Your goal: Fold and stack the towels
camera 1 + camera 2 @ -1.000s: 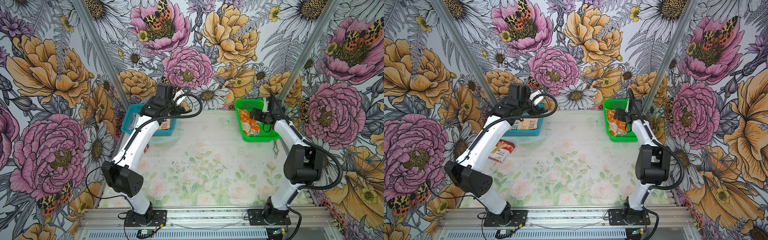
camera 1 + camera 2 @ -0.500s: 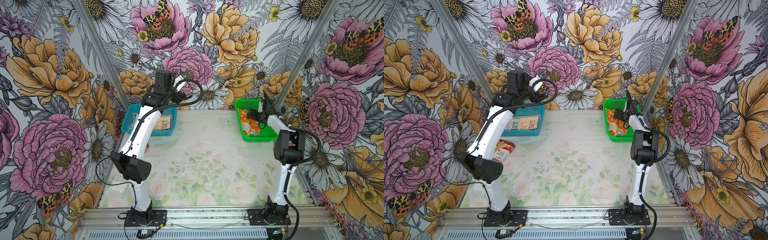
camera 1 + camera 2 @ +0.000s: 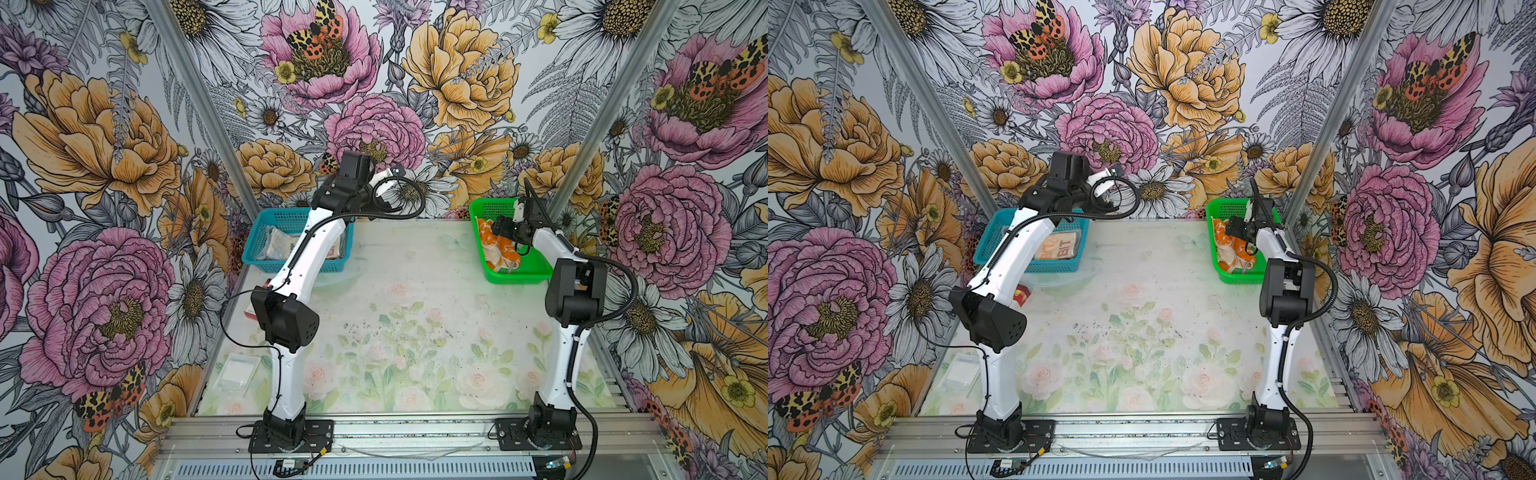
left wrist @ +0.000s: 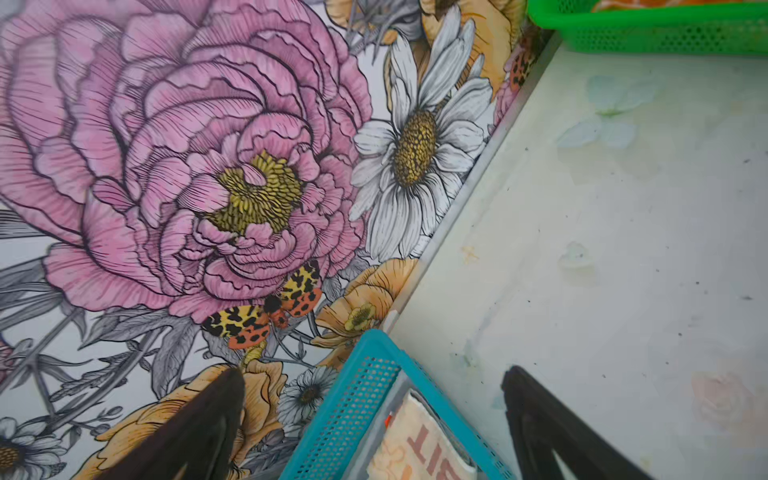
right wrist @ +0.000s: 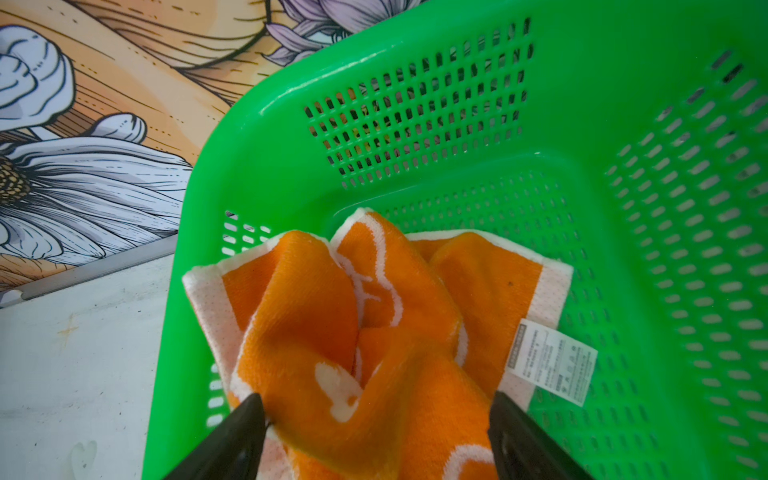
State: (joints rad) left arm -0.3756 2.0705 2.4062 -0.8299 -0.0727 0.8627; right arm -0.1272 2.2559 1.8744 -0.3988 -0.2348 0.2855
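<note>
The right gripper (image 5: 376, 397), jaws wide astride the bunched orange towel (image 5: 316, 316) in the far-right green basket (image 5: 623, 124), grips nothing yet; closing may pinch several layers or lift the basket. The left gripper (image 4: 374, 374), wide open and empty, hangs over the cream towel (image 4: 415, 440) in the far-left blue basket (image 4: 332, 428).

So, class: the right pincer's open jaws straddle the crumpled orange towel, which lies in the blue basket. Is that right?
One detail is wrong: the basket is green, not blue. The right wrist view shows the crumpled orange towel lying in the green basket, with the right pincer and its open jaws straddling it, as stated.
</note>
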